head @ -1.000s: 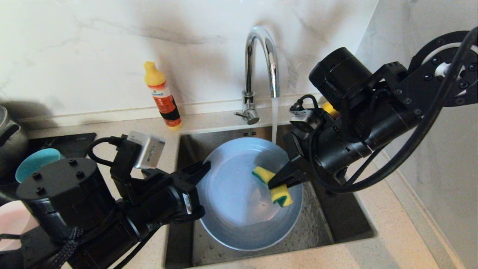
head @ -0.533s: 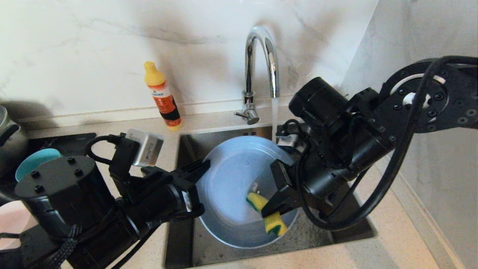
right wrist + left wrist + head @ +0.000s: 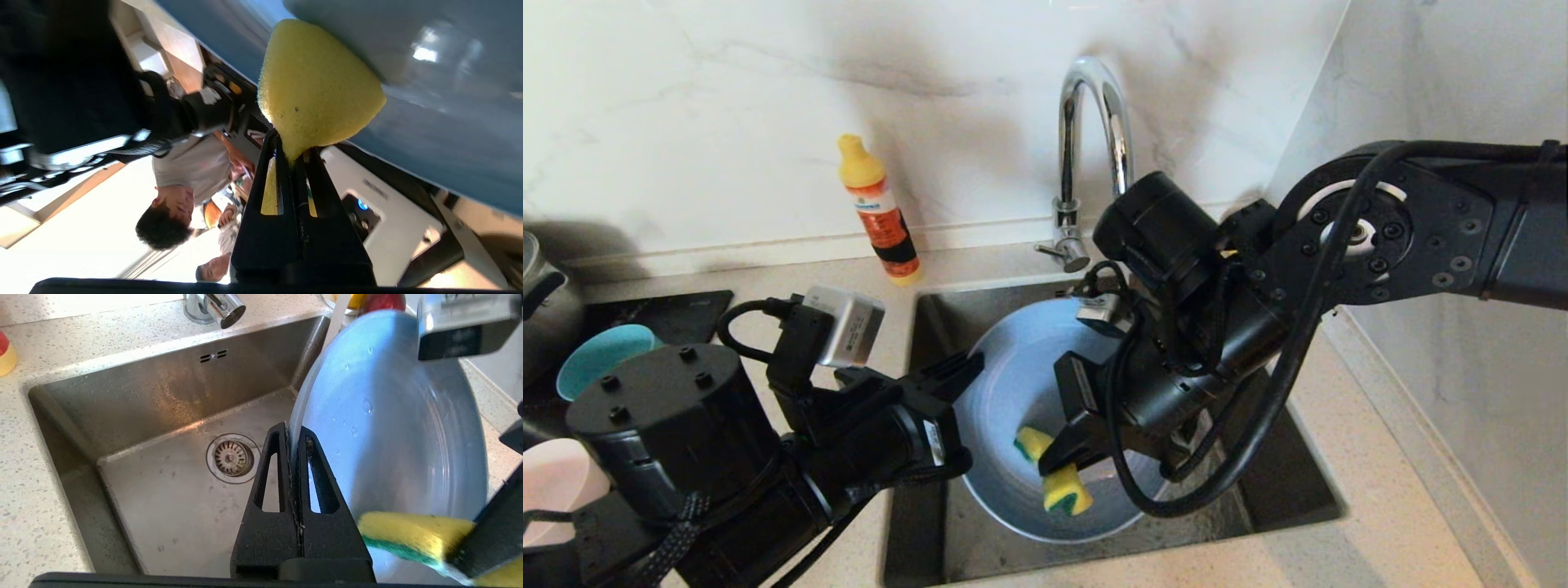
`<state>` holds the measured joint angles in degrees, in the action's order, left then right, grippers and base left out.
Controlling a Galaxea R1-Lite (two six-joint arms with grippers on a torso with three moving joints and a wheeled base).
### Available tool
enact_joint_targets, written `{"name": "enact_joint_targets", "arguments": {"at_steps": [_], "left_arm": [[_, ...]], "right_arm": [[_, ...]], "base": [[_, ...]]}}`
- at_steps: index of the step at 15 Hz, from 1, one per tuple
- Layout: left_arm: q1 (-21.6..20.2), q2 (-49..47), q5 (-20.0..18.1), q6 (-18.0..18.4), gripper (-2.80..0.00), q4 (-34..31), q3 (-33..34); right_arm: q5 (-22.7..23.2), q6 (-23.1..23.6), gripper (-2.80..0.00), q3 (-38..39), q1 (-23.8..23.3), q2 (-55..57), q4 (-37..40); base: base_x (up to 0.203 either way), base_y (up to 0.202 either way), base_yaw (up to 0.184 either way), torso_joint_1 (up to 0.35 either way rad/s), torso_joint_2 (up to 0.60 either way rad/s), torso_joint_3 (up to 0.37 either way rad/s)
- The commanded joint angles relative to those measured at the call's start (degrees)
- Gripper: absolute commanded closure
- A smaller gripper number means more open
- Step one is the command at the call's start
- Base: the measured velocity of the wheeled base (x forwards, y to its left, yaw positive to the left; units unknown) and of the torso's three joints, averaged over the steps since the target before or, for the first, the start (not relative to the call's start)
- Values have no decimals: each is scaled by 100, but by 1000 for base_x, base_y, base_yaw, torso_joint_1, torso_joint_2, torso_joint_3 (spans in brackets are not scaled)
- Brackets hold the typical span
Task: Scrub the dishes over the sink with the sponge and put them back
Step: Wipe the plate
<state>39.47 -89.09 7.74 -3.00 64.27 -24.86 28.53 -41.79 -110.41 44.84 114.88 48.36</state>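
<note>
The right arm (image 3: pixel 1176 359) hid the tap's (image 3: pixel 1094 147) spout end and the slate-blue plate's (image 3: pixel 1005 384) far rim; the pink bowl (image 3: pixel 551 482) was cut off at the frame's edge.

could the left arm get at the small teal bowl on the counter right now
Probably not yet: the left gripper is shut on the wide slate-blue plate rim over the steel sink. The small teal bowl sits uncovered beside that arm.

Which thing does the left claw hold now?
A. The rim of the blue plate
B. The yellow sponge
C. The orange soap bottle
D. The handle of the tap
A: in the left wrist view the left claw is shut on the thin rim of the blue plate, held above the sink.
</note>
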Motion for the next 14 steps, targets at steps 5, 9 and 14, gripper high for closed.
{"name": "enact_joint_targets", "arguments": {"at_steps": [5,9,14], "left_arm": [[8,58,8,1,0,33,86],[8,66,-1,-8,0,33,132],[8,33,-1,-43,0,33,157]], "right_arm": [[-32,-49,0,-51,-331,-328,-291],[-31,-44,0,-33,-798,-509,-253],[-5,-40,0,2,-1082,-652,-178]], "base": [[0,0,0,0,0,0],[0,0,0,0,0,0],[0,0,0,0,0,0]]}}
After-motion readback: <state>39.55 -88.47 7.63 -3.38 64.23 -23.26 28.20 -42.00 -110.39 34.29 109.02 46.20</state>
